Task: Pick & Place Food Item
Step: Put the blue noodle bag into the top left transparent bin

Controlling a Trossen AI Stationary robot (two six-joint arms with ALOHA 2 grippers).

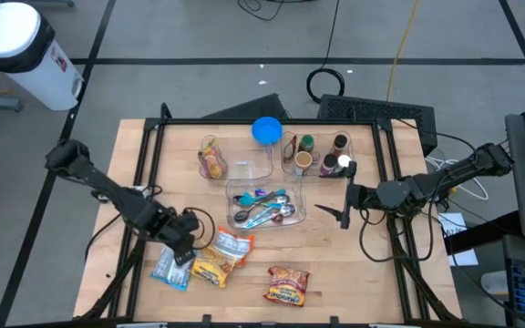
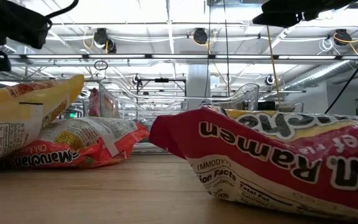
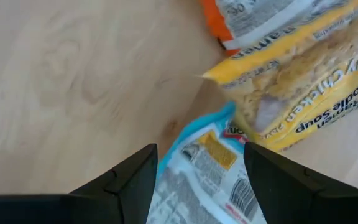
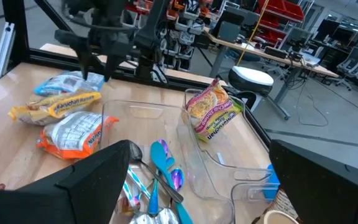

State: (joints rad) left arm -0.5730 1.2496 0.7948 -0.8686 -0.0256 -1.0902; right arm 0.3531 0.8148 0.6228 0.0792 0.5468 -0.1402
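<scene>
The wooden worktop [image 1: 335, 273] carries everything, framed by a black rail. The left arm reaches in from the far left corner and bends down toward the near left part of the worktop. The right arm comes in from the right side and hangs level above the right part of the worktop.

At the middle of the worktop stand clear plastic bins. One bin [image 1: 264, 210] holds a heap of coloured and metal spoons [image 1: 267, 208]. Behind it, a taller bin [image 1: 235, 157] holds a ramen packet standing on edge [image 1: 212, 161], with a blue bowl [image 1: 266, 130] at its far right corner. To the right, another bin [image 1: 322, 155] holds small bottles and jars.

Four food packets lie on the near part of the worktop. A red ramen packet [image 1: 286, 283] lies alone toward the near middle. An orange-and-white packet [image 1: 229, 244] overlaps a yellow chicken noodle soup packet [image 1: 210, 267], and a blue packet [image 1: 170, 268] lies just beside the yellow one on its left.

The left gripper [image 1: 186, 246] is low over the blue packet, its fingers [image 3: 129, 183] spread apart on either side of that packet's end, not closed on it. The right gripper [image 1: 344, 211] hangs near the spoon bin's right side, its fingers apart and holding nothing.
</scene>
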